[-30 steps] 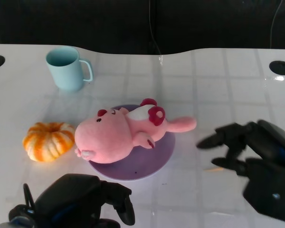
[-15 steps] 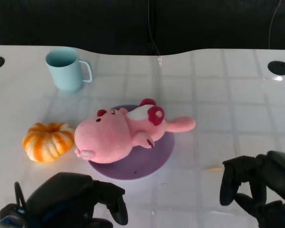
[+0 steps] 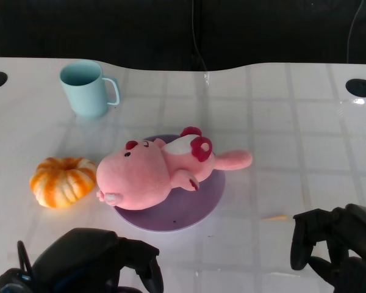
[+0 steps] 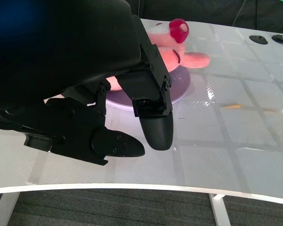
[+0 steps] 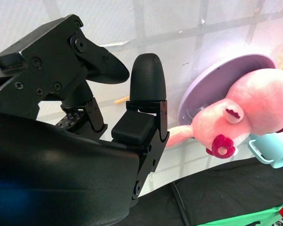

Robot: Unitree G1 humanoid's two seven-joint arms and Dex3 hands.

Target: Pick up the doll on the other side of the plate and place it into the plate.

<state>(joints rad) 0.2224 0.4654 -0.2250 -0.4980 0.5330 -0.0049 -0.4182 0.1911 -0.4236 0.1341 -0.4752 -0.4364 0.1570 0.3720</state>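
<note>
The pink plush doll with a dark red nose lies on its side across the round flat lilac plate (image 3: pixel 198 207), with its head overhanging the plate's rim on the side facing the orange-and-white striped soft pumpkin (image 3: pixel 62 181) and one long pink limb extending past the opposite rim. The pumpkin sits just beside the doll's head on the white gridded table (image 3: pixel 293 122). A pale blue cylindrical mug with a handle (image 3: pixel 85 88) stands upright farther back, well apart from the plate. A small thin tan stick (image 3: pixel 274 217) lies on the table between the plate and the right hand (image 3: pixel 335 250). The right hand sits at the near edge of the table, clear of the plate; it holds nothing, and its fingers are nearly closed and slightly curled. The left hand (image 3: pixel 91 265) sits at the near edge in front of the plate; it is likewise empty, with its fingers apart.
</note>
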